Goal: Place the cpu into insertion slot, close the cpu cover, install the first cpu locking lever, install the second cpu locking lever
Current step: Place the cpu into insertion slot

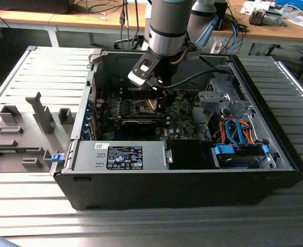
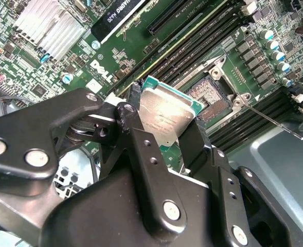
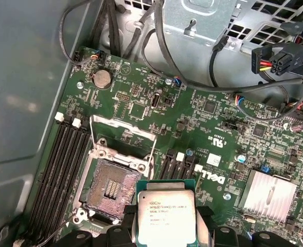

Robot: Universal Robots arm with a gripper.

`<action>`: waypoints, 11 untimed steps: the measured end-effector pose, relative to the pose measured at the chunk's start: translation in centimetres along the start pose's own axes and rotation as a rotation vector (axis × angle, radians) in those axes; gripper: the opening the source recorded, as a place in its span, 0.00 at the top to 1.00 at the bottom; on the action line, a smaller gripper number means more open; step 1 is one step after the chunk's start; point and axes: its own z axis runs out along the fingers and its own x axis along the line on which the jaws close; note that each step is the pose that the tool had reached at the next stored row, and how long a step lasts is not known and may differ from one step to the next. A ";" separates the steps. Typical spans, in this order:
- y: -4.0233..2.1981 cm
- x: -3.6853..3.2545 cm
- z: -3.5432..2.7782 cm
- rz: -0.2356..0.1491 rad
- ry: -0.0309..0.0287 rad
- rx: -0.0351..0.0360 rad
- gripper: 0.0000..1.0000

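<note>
Currently the pincer (image 2: 161, 126) is gripping the cpu (image 3: 165, 216) by its edges, holding it just beside the bare slot (image 3: 112, 188) (cover (image 3: 121, 131) standing raised open).

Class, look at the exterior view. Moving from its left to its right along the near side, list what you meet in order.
Grey plastic stands → silver labelled box → black panel → blue bracket. The claw, gripping the chip, hangs over the box's span, so it is left out.
</note>
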 end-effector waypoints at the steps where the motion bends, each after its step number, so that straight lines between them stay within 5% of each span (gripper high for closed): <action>1: 0.00 0.00 0.00 0.002 0.0000 -0.0001 0.46; 11: 0.00 0.00 0.00 0.025 0.0002 -0.0010 0.46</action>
